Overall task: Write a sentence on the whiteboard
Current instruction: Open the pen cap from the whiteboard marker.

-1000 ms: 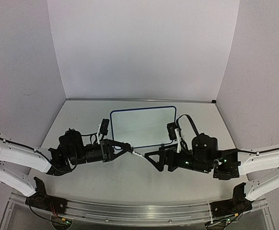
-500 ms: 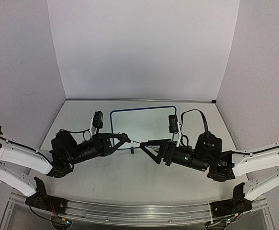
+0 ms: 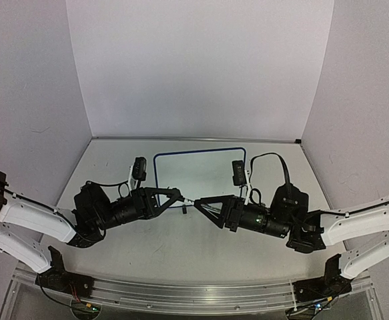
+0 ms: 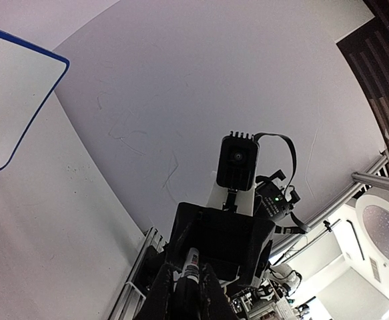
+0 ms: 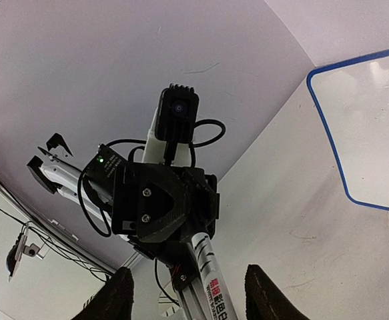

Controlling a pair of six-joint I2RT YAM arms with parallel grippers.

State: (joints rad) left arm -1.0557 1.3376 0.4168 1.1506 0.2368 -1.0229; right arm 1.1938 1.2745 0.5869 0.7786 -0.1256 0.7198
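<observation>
The whiteboard (image 3: 201,175) lies flat at the table's middle back, blue-rimmed, and its white face is blank. No sentence shows on it. It also shows in the left wrist view (image 4: 7,100) and the right wrist view (image 5: 374,127). A white marker (image 3: 189,199) is held level just above the board's near edge. My left gripper (image 3: 179,195) is shut on the marker (image 4: 191,267). My right gripper (image 3: 198,204) faces it tip to tip. Its fingers (image 5: 119,297) stand wide apart on either side of the marker (image 5: 211,283), not touching it.
A black clip foot (image 3: 182,208) sits at the board's near edge, below the marker. White walls close in the table at the back and sides. The metal base rail (image 3: 194,293) runs along the near edge.
Both grippers have moved away from the near edge toward the board and risen, staying tip to tip with the marker between them. The wrists have rolled.
</observation>
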